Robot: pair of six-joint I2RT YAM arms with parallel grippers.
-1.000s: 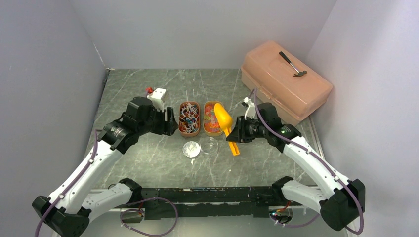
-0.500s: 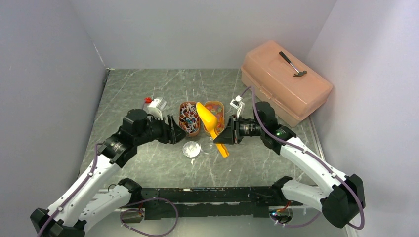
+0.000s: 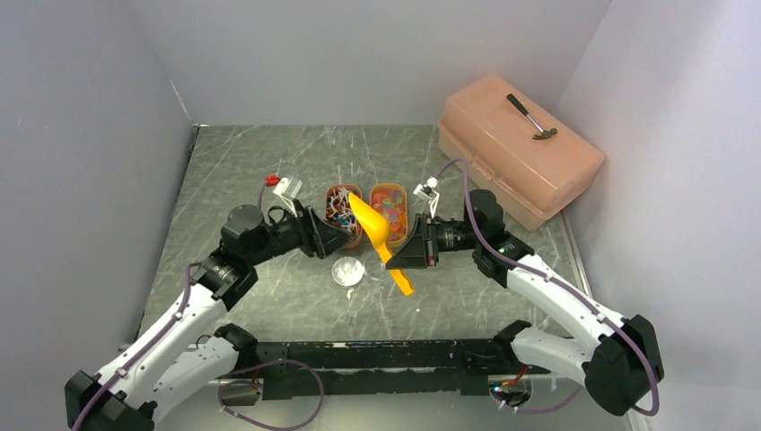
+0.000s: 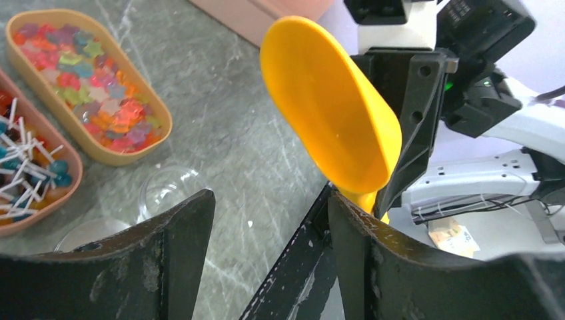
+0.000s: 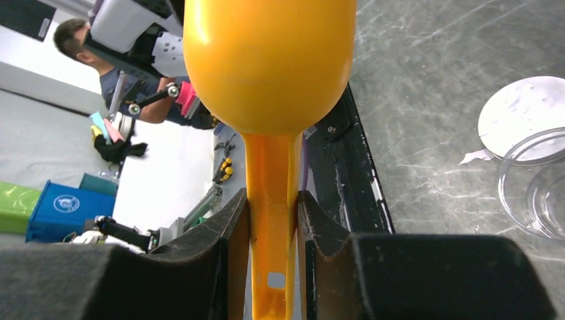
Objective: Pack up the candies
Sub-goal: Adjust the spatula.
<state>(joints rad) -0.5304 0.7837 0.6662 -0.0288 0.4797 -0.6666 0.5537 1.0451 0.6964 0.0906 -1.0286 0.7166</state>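
Presently right fingers (image 5: pixel 223 260) clamp the scoop (image 5: pixel 270 73) handle; left fingers (image 4: pixel 160 267) gape wide near the scoop's bowl

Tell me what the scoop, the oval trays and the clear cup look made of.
Scoop: smooth plastic by its look, opaque orange-yellow with soft glossy highlights.
Oval trays: probably matte plastic, peach, thick rounded rims, no shine.
Clear cup: transparent, the table shows through; plastic or glass unclear.
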